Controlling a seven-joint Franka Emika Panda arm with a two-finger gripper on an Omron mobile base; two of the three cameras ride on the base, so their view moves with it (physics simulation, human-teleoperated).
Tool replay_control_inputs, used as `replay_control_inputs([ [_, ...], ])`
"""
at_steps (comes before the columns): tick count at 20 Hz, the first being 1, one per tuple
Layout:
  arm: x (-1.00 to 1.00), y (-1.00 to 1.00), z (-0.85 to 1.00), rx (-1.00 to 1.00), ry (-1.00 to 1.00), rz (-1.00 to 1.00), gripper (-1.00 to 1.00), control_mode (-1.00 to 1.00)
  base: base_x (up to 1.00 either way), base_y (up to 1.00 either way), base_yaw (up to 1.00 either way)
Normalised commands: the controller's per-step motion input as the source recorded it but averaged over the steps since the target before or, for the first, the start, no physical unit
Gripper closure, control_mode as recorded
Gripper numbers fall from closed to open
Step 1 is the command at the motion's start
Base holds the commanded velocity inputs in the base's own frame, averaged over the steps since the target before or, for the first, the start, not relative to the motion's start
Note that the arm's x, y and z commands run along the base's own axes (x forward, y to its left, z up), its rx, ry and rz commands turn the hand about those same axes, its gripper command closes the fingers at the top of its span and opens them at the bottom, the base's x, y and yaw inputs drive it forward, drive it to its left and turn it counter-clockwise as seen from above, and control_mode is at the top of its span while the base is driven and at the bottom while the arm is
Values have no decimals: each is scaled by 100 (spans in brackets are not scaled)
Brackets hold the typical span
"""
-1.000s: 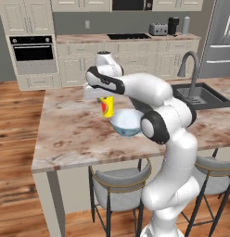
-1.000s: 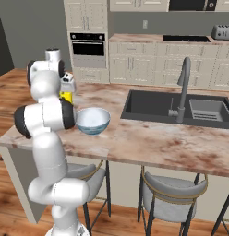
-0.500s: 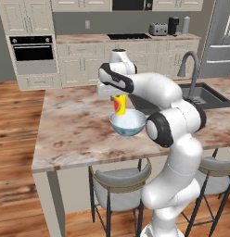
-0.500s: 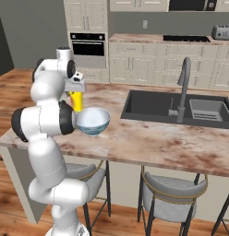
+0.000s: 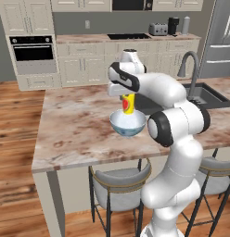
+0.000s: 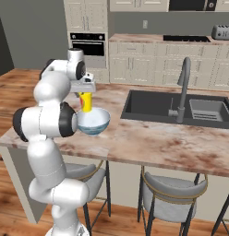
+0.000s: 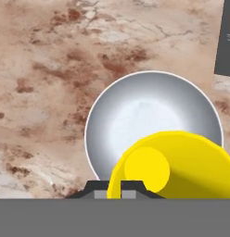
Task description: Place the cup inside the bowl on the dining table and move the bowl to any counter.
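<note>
One bright yellow cup (image 5: pixel 128 104) hangs above the white-lined bowl (image 5: pixel 128 124).

one cup (image 5: pixel 128 104), one bowl (image 5: pixel 128 124), one sink (image 6: pixel 178 107), two stools (image 6: pixel 171 192) (grey-seated)

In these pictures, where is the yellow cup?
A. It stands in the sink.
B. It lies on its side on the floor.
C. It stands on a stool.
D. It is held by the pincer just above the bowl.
D. The pincer is shut on the cup, which hangs directly over the white inside of the bowl on the dining table; the hand view also shows the cup over the bowl.
</note>
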Motion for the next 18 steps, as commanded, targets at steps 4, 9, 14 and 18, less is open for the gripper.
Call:
replay_control_inputs([
  [4, 3, -6, 0, 0, 0, 10, 100, -100, 0, 0, 0],
  [9, 0, 0, -2, 0, 0, 6, 100, -100, 0, 0, 0],
  [14, 0, 0, -16, 0, 0, 5, 100, -100, 0, 0, 0],
  [18, 0, 0, -26, 0, 0, 4, 100, -100, 0, 0, 0],
])
